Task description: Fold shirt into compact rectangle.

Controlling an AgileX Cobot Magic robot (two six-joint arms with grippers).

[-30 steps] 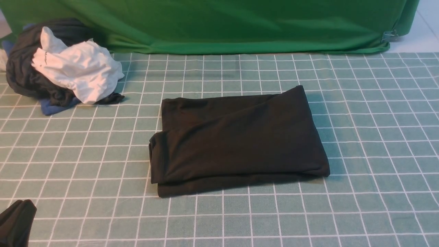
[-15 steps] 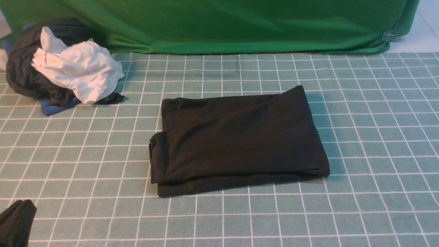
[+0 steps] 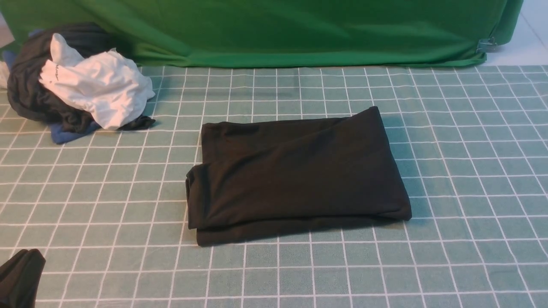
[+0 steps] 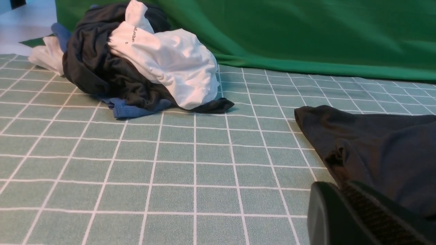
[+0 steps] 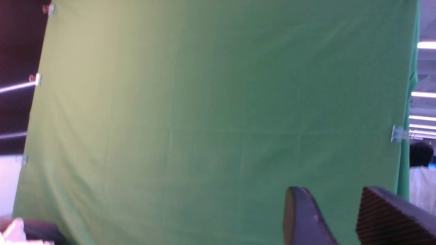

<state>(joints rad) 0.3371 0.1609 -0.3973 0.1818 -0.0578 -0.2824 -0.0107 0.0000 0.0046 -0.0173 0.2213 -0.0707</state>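
In the front view you had one black shirt (image 3: pixel 295 175) lying folded into a rough rectangle at the centre of the frame, on the checked worktop (image 3: pixel 471 171). No print or label showed on it. In the upper left sat one heap of dark and blue clothes (image 3: pixel 38 102) with one white garment (image 3: pixel 98 90) on top, well apart from the shirt; its small dark lettering was too small to read. A green backdrop (image 3: pixel 278 30) ran across the top, with a metal clip (image 3: pixel 486 44) at upper right. At the lower left corner you could see a dark part of the left gripper (image 3: pixel 19 278); its jaws could not be judged there.

In the left wrist view the shirt (image 4: pixel 378 146) filled the right middle, its hem edges rumpled. The heap (image 4: pixel 102 71) and white garment (image 4: pixel 170 64) sat at upper left; the lettering was not legible. At lower right, the jaws looked pressed together with nothing between them.

In the right wrist view you saw mostly backdrop (image 5: pixel 204 119). The right gripper (image 5: pixel 340 221), at lower right, had its jaws parted and empty. At the right edge stood one person (image 5: pixel 422 173).
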